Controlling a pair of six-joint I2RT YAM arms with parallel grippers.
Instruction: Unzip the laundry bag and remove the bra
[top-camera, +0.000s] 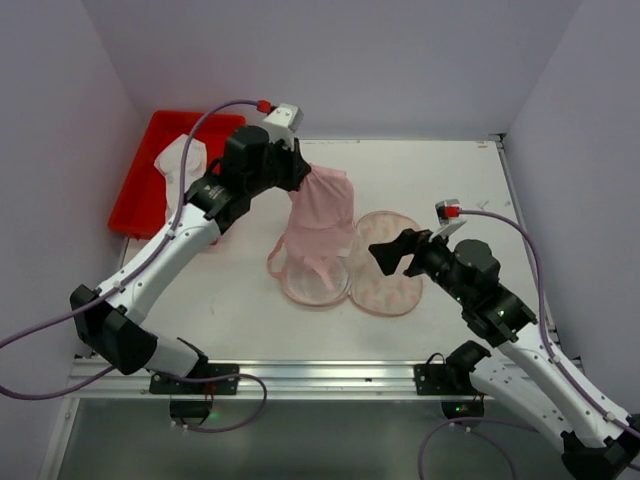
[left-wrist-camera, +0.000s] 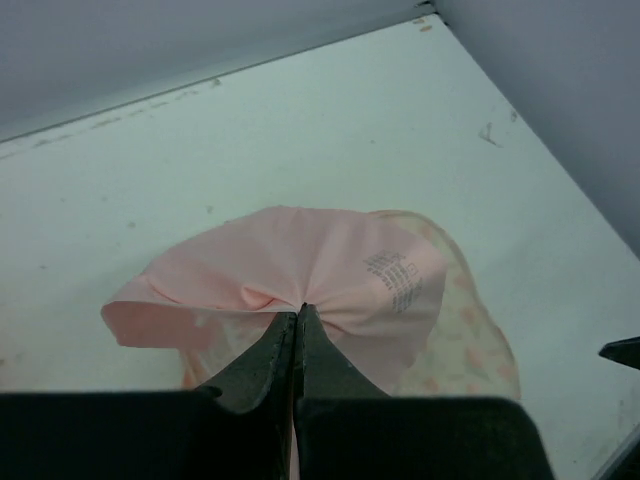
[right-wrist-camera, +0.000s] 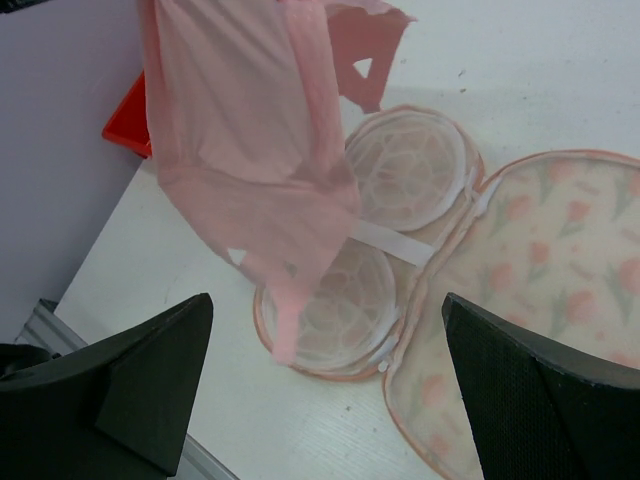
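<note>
Black fingers (left-wrist-camera: 270, 360) of the left gripper (left-wrist-camera: 298, 312) are squeezing tight together on a fold of the bra (left-wrist-camera: 300, 255), the soft pale pink one with straps, and are holding it up in the air. The bra is hanging down long and loose from that pinch, over the middle of the table (top-camera: 450, 180). Its lowest strap ends are dangling right at the laundry bag (top-camera: 392, 296), and I cannot tell if they are touching it or just floating above it. The laundry bag is lying flat near the middle of the table, unzipped all the way and spread open like a book. It is showing 2 round see-through net cups on one half and a flowery cream lining with a pink edge on the other half. The right gripper (top-camera: 383, 256) is hovering high over the flowery half with its 2 fingers spread wide apart, holding nothing. Far off at the left back corner a red tray (top-camera: 135, 195) is sitting with a white thing (top-camera: 180, 158) in it. So the zip part is looking done, and the bra is looking nearly out. What is left, I think, is getting the last dangling bits away from the bag and putting the bra down somewhere beside it.
</note>
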